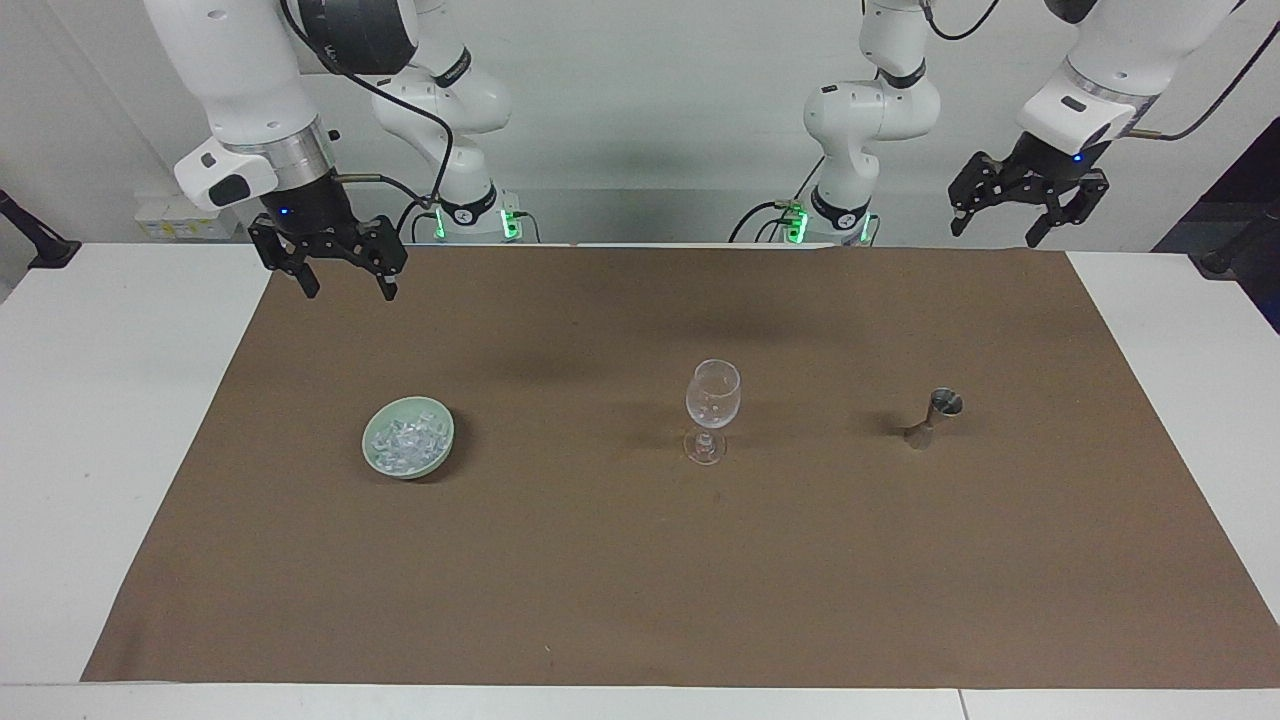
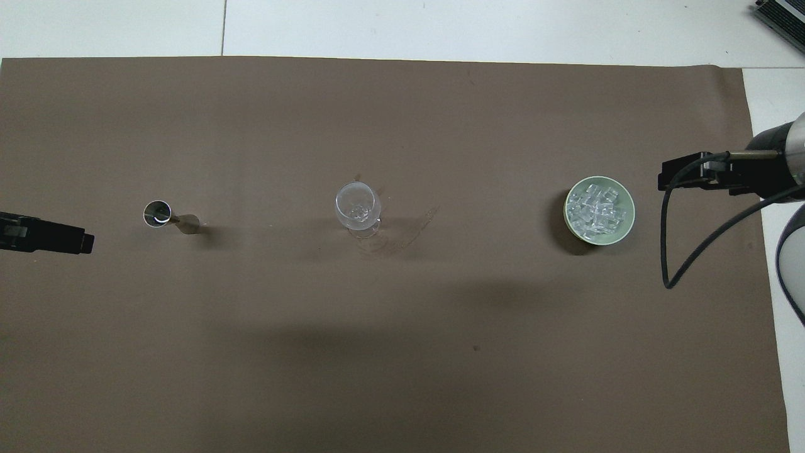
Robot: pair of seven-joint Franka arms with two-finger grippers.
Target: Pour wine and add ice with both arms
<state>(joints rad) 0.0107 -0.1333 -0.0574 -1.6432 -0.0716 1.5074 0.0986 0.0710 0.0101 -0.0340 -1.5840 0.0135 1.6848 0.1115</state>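
A clear wine glass [image 1: 712, 400] [image 2: 358, 207] stands upright mid-mat. Pale glints show in its bowl; I cannot tell what they are. The ice [image 1: 404, 440] [image 2: 596, 209] fills a pale green dish [image 1: 440, 452] [image 2: 629, 217] toward the right arm's end. A small metal jigger [image 1: 935, 418] [image 2: 165, 215] stands toward the left arm's end. No wine shows. My right gripper [image 1: 348, 290] [image 2: 685, 175] hangs open over the mat's edge by the robots, apart from the dish. My left gripper [image 1: 997, 233] [image 2: 75, 238] hangs open, high over the mat's end by the jigger.
A brown mat [image 1: 640, 570] covers most of the white table [image 1: 110, 400]. The three items stand in a row across its middle, well apart. A black cable [image 2: 666, 251] loops off the right wrist.
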